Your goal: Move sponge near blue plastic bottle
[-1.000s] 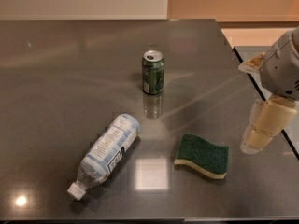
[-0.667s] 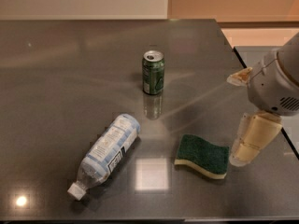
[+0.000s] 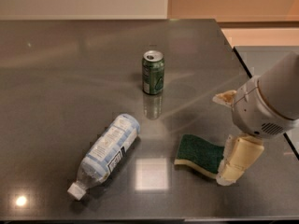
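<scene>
The sponge (image 3: pixel 200 155), dark green on top with a pale yellow base, lies flat on the dark table at the right front. The blue plastic bottle (image 3: pixel 106 154), clear with a pale blue and white label and a white cap, lies on its side to the sponge's left with a gap between them, cap toward the front left. My gripper (image 3: pixel 223 139) comes in from the right. It is open and empty. Its lower cream finger (image 3: pixel 239 163) stands at the sponge's right end, still a little way above it. The other finger (image 3: pixel 225 97) is well behind the sponge.
A green soda can (image 3: pixel 153 72) stands upright behind the sponge and bottle, near the table's middle. The dark table (image 3: pixel 56 78) ends at a right edge just behind my arm, and its front edge runs close below the sponge and bottle.
My gripper has moved left and down toward the front, bringing its lower finger closer to the sponge's right end. The sponge, bottle and can have not moved.
</scene>
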`<state>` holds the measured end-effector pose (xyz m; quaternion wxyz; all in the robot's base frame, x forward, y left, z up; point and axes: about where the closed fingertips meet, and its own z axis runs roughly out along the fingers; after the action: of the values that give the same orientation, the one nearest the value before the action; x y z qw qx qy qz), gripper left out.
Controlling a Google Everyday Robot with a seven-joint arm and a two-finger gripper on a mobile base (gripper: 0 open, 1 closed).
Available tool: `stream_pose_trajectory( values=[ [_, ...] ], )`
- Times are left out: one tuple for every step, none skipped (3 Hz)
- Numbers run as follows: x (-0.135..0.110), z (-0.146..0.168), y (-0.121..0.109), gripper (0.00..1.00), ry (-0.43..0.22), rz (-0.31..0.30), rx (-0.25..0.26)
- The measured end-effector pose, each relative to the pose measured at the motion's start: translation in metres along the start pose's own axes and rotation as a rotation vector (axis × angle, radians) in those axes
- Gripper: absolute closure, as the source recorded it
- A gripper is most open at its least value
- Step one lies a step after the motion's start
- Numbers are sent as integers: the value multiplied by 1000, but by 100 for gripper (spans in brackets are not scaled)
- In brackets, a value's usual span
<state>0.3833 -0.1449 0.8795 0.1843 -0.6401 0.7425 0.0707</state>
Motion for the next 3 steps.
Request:
stream_pose_trajectory(
  values=[
    [4,15,8,0,3,-7,-10],
    [8,25,13,0,12,-9,-12],
    [10,33,18,0,22,-14,-12]
  ],
)
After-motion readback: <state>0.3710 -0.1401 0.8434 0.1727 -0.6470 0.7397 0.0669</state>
